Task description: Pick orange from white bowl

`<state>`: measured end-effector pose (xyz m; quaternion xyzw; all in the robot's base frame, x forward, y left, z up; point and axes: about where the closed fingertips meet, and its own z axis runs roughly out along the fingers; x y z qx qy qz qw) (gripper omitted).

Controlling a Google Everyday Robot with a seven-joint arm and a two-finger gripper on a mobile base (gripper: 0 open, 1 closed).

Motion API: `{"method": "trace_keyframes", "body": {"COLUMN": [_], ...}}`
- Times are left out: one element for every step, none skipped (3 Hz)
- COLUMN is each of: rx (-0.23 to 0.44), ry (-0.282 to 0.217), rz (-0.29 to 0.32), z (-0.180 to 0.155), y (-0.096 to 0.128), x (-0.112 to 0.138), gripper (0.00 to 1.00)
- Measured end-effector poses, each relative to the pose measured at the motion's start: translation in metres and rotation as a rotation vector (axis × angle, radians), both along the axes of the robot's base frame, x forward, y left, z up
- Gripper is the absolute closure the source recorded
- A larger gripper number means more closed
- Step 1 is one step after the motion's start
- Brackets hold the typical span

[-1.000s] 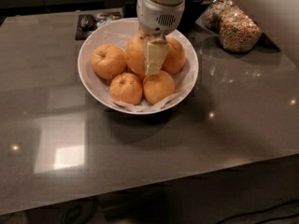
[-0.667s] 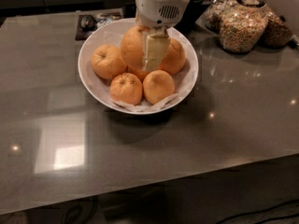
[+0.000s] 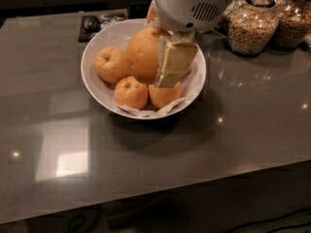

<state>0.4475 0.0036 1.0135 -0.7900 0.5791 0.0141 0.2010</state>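
The white bowl (image 3: pixel 92 79) with its crinkled paper lining stands on the grey table, at the back middle. My gripper (image 3: pixel 154 68) hangs over the bowl and is shut on the orange (image 3: pixel 142 55), the largest fruit, holding it raised above the others. One cream finger (image 3: pixel 172 64) lies across the orange's right side; the other finger is hidden behind it. At least four smaller oranges stay in the bowl: one at the left (image 3: pixel 111 63), one at the front (image 3: pixel 130 92), one at the front right (image 3: pixel 164 95), and one at the right, partly hidden behind the finger.
Several glass jars of cereal (image 3: pixel 250 30) (image 3: pixel 290 25) stand at the back right, close to the bowl. A dark tray with small items (image 3: pixel 97 22) lies behind the bowl at the left. The table's front edge (image 3: pixel 160 193) runs below.
The gripper has risen with the orange in it, lifting it up out of the pile. The smaller oranges have stayed in the bowl.
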Motion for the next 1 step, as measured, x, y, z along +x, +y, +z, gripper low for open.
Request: {"method": "trace_keyframes", "body": {"rx": [0.003], "ry": [-0.003], "rz": [0.000], "z": [0.0016], "y": [0.0003], "x": [-0.0013], "gripper": [1.00]}}
